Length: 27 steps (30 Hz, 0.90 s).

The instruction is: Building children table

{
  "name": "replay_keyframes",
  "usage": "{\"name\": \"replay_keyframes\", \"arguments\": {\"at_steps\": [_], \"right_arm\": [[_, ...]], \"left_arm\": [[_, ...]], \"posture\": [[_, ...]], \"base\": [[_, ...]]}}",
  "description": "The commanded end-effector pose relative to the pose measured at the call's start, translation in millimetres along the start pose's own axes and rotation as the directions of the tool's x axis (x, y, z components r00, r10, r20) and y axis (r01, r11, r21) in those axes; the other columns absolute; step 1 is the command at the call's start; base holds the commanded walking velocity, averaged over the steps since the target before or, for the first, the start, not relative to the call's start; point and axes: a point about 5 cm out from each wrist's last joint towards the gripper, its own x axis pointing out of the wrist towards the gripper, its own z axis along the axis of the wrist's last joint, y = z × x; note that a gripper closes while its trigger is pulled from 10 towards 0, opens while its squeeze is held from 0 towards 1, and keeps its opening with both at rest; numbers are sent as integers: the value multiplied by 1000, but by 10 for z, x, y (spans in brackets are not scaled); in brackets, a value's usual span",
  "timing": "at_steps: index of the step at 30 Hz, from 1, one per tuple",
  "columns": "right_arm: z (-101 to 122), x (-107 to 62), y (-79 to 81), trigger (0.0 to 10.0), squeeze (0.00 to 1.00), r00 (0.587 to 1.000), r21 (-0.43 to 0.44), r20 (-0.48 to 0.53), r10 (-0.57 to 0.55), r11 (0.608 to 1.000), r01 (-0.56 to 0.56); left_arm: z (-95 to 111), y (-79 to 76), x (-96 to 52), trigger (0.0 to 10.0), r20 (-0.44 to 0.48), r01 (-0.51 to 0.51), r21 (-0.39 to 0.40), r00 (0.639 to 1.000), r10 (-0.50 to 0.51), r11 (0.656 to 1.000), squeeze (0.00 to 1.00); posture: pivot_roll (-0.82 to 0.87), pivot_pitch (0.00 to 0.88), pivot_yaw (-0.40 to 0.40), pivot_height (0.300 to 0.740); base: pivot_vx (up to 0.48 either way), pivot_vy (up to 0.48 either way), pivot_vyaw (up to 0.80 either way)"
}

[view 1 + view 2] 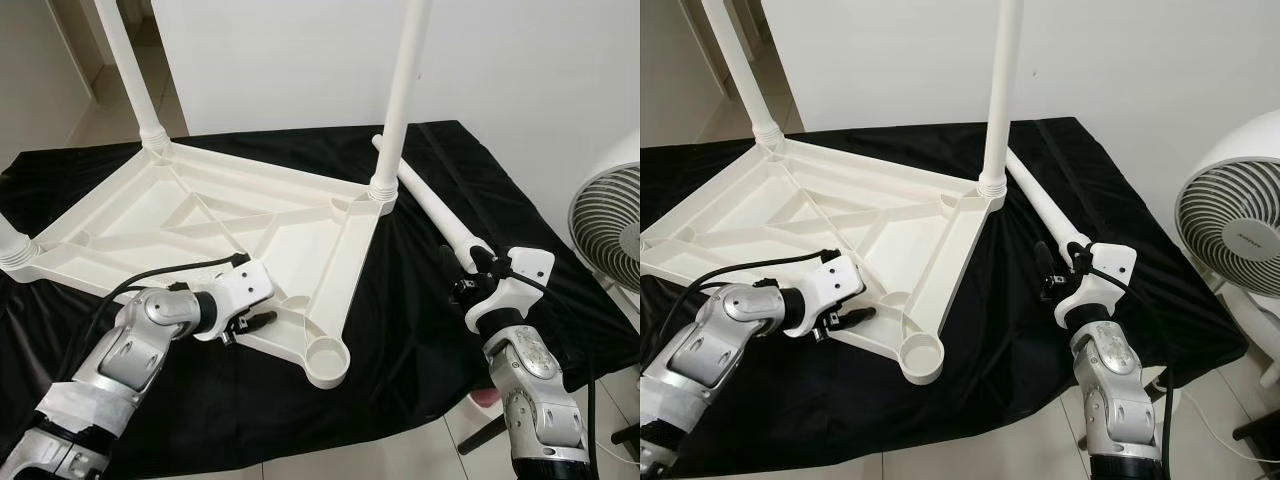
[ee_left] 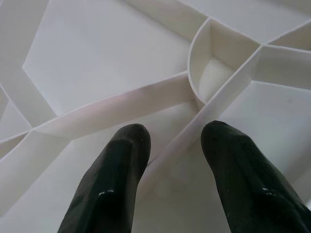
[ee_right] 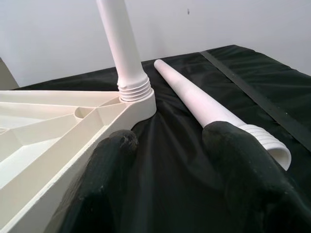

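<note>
Black cloth (image 1: 420, 330): loose leg (image 1: 430, 205) by R gripper (image 1: 458, 272)

- We saw two arms cased in brushed silver segments, jointed by rounded, ribbed housings.
- Each wrist carried a white, angular plastic shell.
- The left gripper (image 1: 262, 320) and the right gripper (image 1: 455, 272) each had two long black fingers (image 2: 116, 184) with a glossy, rounded, rubbery look.
- A black cable looped from the left forearm to its wrist shell; another ran along the right wrist.

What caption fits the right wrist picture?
Open right gripper reaching toward the loose table leg lying beside the upturned tabletop.
</note>
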Motion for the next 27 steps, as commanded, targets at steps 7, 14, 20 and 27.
{"name": "replay_keyframes", "arguments": {"at_steps": [7,14,20,27], "right_arm": [[-4,-6,12,10000,0,1000,11,-7,9,1000,-9],[12,-8,-17,10000,0,1000,5,-4,1,1000,-1],[20,-24,-31,10000,0,1000,5,0,-13,1000,13],[8,-25,-20,10000,0,1000,13,0,-17,1000,17]], "left_arm": [[-109,-92,229,10000,-96,79,46,993,-74,996,0],[-76,-182,331,10000,-119,265,151,961,-248,952,0],[-32,-198,315,0,-81,315,119,948,-307,941,0],[83,-196,356,0,17,291,13,957,-291,957,0]], "posture": [[-51,83,42,740],[-61,93,57,740],[-65,95,64,740],[-53,96,60,740]], "base": [[0,0,0],[0,0,0],[0,0,0],[0,0,0]]}}
